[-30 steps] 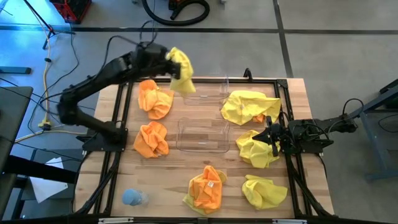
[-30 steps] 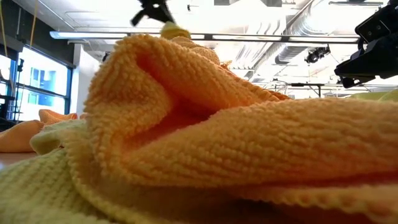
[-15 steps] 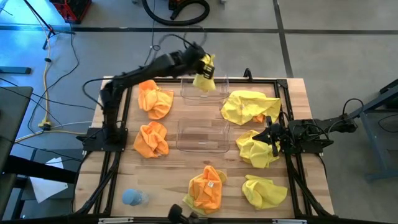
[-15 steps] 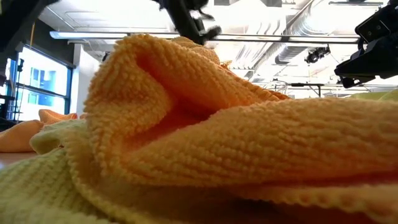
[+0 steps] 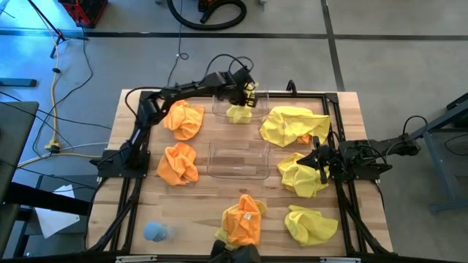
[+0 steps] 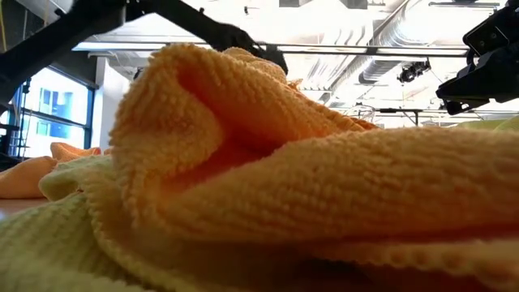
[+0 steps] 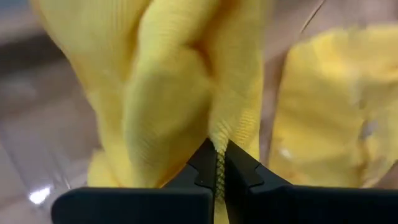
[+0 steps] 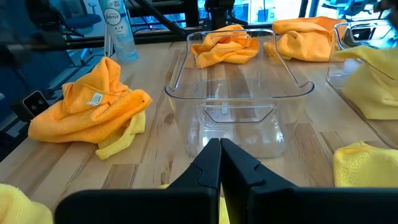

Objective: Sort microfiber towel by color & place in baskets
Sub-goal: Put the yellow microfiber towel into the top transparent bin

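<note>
The left gripper reached over the far basket, its jaws pinched tight on a yellow towel hanging down into it. The basket's clear walls were hard to see. The right gripper rested by another yellow towel, jaws closed on nothing.

Bright yellow towel in a clear basket — orange towels on pale wood table.
</note>
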`<state>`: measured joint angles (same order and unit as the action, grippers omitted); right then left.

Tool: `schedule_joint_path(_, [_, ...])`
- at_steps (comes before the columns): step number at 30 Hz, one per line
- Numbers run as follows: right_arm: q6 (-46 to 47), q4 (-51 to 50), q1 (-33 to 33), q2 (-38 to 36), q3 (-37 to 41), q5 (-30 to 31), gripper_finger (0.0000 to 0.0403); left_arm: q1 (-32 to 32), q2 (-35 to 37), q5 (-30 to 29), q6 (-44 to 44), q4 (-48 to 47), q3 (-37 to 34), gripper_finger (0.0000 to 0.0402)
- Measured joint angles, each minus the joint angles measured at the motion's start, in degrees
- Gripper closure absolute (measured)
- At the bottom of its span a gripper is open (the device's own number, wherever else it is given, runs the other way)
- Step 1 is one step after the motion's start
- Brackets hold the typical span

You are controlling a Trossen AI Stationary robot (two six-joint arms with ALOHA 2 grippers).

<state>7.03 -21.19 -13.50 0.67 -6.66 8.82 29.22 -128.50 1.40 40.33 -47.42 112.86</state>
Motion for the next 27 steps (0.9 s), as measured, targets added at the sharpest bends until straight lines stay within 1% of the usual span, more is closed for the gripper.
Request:
schedule_joint_path(3, [0.0,0.0,0.0,0.0,0.0,0.0,0.0402,0.4,-1.9,0.9,0.1,-2.2,0.0,0.0401])
schedule_joint_path(8, [0.0,0.0,0.0,0.0,0.0,0.0,0.0402,0.8,-4.1,0.1,0.6,-2.9,0.0,0.0401])
schedule_joint_path(15, [0.0,0.0,0.0,0.0,0.0,0.0,0.0402,0.8,-4.1,-0.4,1.5,-2.5,0.0,0.0401])
schedule_joint_path(20, [0.0,0.0,0.0,0.0,0.0,0.0,0.0402,0.5,-3.9,-0.6,-0.1,-1.1,0.0,0.04])
schedule_joint_path(23, [0.0,0.0,0.0,0.0,0.0,0.0,0.0402,0.3,-3.8,-0.5,-0.4,0.7,0.0,0.0394])
schedule_joint_path(27, [0.0,0.0,0.0,0.0,0.0,0.0,0.0402,0.2,-3.7,-0.2,-1.8,1.6,0.0,0.0371])
